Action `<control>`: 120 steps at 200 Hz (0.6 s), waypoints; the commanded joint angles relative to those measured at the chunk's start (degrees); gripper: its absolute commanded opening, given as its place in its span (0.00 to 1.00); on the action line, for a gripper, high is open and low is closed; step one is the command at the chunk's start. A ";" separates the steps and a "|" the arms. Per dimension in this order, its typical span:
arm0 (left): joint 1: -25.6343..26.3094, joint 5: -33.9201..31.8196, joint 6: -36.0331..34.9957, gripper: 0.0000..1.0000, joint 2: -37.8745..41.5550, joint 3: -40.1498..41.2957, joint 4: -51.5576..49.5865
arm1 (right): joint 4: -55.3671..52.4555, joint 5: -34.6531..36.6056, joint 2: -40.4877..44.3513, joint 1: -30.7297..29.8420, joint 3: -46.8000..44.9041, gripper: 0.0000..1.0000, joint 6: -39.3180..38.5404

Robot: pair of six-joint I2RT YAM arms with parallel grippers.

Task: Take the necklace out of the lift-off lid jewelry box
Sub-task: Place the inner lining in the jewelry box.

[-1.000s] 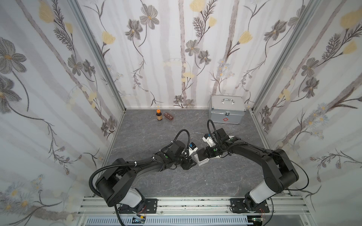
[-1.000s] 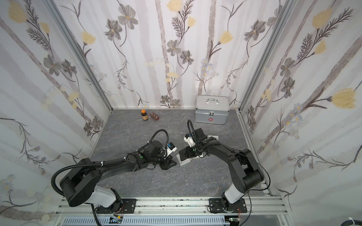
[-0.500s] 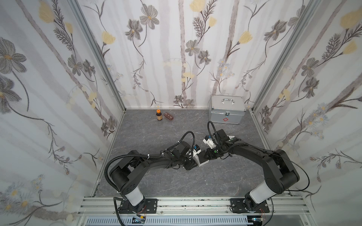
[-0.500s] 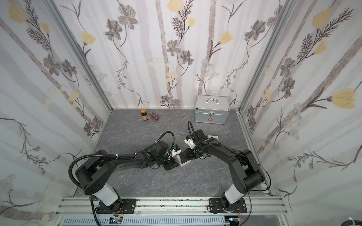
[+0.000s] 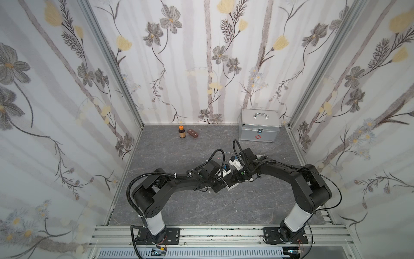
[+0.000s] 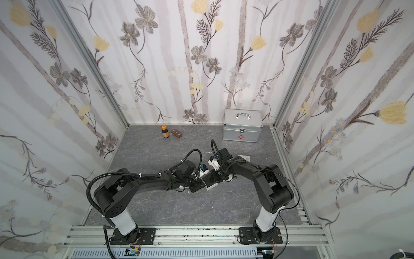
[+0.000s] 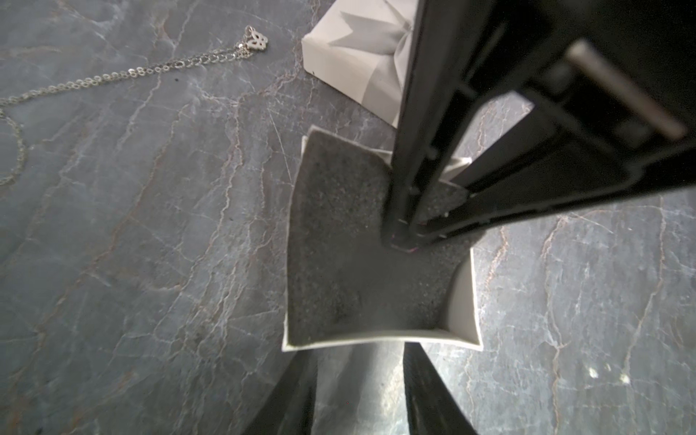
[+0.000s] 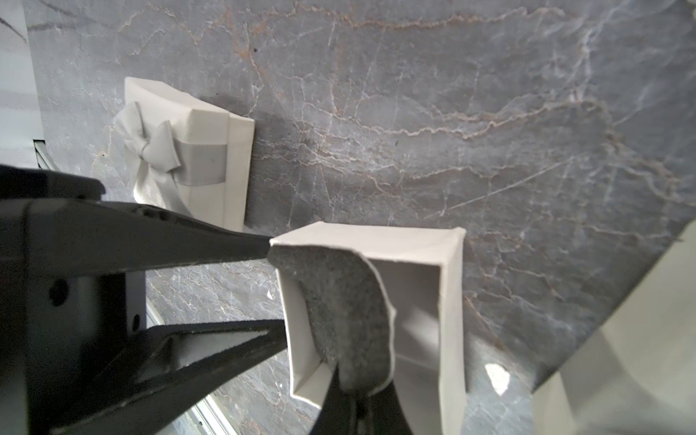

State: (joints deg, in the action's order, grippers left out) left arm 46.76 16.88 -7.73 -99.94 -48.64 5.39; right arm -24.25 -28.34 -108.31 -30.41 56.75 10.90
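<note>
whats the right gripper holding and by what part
The right gripper pinches the grey foam pad of the open box at its lifted edge; whether the box wall is pinched too cannot be told.

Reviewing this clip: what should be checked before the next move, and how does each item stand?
1. The necklace is out: ok, it lies on the table.
2. No chain in the box base: ok, only its grey foam liner shows.
3. Grip of the right pincer: ok, shut on the liner's lifted edge.
4. Grip of the left pincer on the box base: cannot tell.
5. The lid is clear: ok, on the table, apart from the box base.
</note>
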 commanded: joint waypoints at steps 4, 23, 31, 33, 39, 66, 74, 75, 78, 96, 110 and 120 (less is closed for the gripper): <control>-0.11 -1.98 -0.59 0.38 -0.25 -0.06 2.59 | 1.66 0.28 -0.85 -0.47 0.47 0.00 0.35; -0.35 -2.64 -0.29 0.38 0.24 0.30 3.26 | 1.30 2.06 -0.29 -0.44 0.29 0.00 0.62; -0.44 -2.83 -0.10 0.38 0.35 0.43 3.37 | 0.85 2.98 -0.08 -0.46 0.38 0.00 0.62; -0.58 -2.87 -0.03 0.38 0.40 0.40 3.46 | 0.71 3.19 -0.02 -0.44 0.42 0.00 0.62; -0.62 -2.95 0.09 0.38 0.49 0.39 3.70 | 0.41 3.81 0.11 -0.49 0.46 0.02 0.55; -1.19 -3.00 0.71 0.38 1.20 0.39 4.43 | -0.83 6.05 0.63 -0.54 0.73 0.19 0.28; -1.38 -2.84 0.94 0.38 1.56 0.40 4.60 | -1.18 6.99 1.12 -0.62 0.78 0.26 0.27; -1.39 -2.83 0.90 0.38 1.66 0.44 4.62 | -1.21 7.12 1.23 -0.62 0.80 0.26 0.27; -1.40 -2.75 1.00 0.38 1.75 0.53 4.67 | -1.36 7.59 1.46 -0.70 0.81 0.29 0.22; -1.69 -2.39 1.48 0.38 2.82 0.54 4.81 | -2.37 10.41 3.43 -0.88 1.24 0.40 0.11; -1.86 -2.17 1.72 0.38 3.50 0.62 5.07 | -3.26 12.02 4.99 -0.95 1.89 0.44 0.00; -1.98 -1.99 1.76 0.38 3.98 0.64 5.15 | -4.05 13.49 5.87 -0.98 2.25 0.46 -0.08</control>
State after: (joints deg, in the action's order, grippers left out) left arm 45.04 14.41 -6.83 -97.10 -48.12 8.71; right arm -27.24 -19.31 -104.31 -31.27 57.87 11.29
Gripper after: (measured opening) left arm 0.380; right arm 0.445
